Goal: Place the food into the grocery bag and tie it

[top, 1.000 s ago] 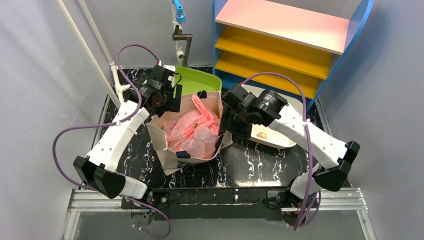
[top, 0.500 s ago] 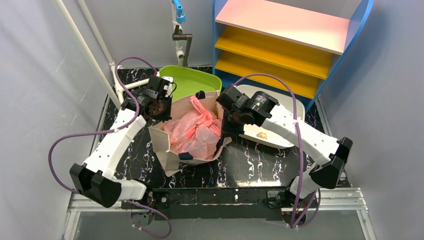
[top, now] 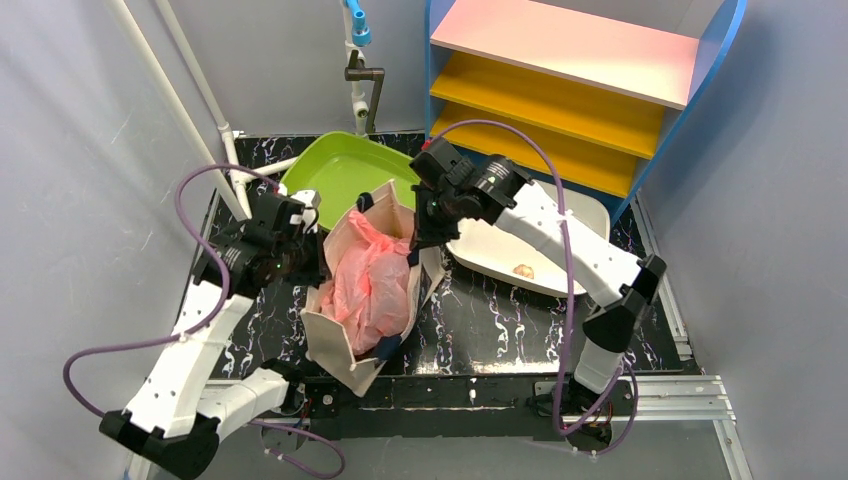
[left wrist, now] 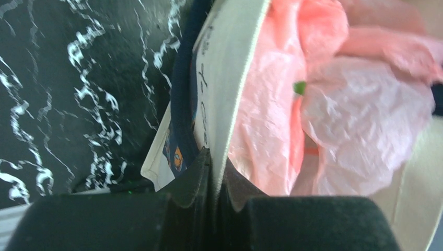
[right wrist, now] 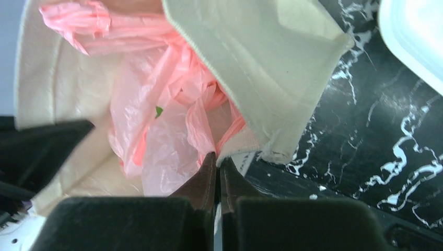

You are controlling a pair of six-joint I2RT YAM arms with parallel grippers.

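Here we see the thin, crinkly pink plastic grocery bag [top: 370, 280] lying crumpled inside the stiff beige canvas tote with printed sides [top: 340, 345], which stands on the black, white-veined bench [top: 500, 325] between the two arms. The tote's walls close round the bag on every side, so from above only its top folds are visible. A small green bit of food [left wrist: 299, 87] shows through the plastic; we cannot tell which piece it is, and the rest of the food is hidden.

The left claw [left wrist: 213, 157] is clenched on the tote's left rim, with the cloth edge pinched between its fingers. The right claw [right wrist: 217, 159] is clenched on the hem of the far right wall, where a loose flap of canvas folds outward over the bench. Pink plastic lies just beside its fingertips, but we cannot tell whether any is caught in the grip.

Just behind the tote sits a lime-green plastic basin [top: 345, 170]. To the right lies a white oval tray [top: 485, 255] with a small brownish scrap [top: 522, 270] on it, and the right arm crosses above it. A blue shelf unit with pink and yellow boards [top: 560, 60] stands at the back right. White pipes [top: 170, 100] slant up the wall at the back left.
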